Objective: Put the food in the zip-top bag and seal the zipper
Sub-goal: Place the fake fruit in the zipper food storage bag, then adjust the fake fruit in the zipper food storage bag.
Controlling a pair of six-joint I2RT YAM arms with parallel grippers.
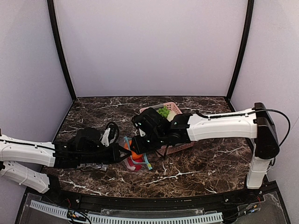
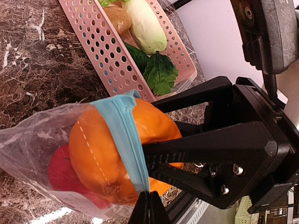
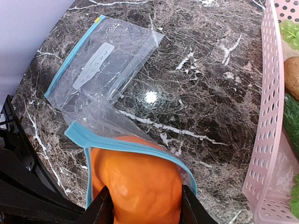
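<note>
My right gripper (image 3: 145,205) is shut on the round orange fruit (image 3: 135,182), which sits halfway through the mouth of the zip-top bag (image 2: 32,140). The light blue zipper (image 3: 121,147) loops around the orange. My left gripper (image 2: 149,198) is shut on the zipper strip (image 2: 124,135) partway along one side of the mouth. A red fruit (image 2: 60,170) lies inside the bag below the orange (image 2: 98,154). In the top view both grippers meet at the bag (image 1: 135,161) near the table's centre, left gripper (image 1: 122,153) on its left, right gripper (image 1: 140,144) above it.
A pink slatted basket (image 2: 107,56) stands just behind and right of the bag, holding a white vegetable (image 2: 145,28), green leaves (image 2: 160,72) and a green grape bunch (image 3: 290,32). A second clear bag (image 3: 103,65) with a white label lies flat to the left.
</note>
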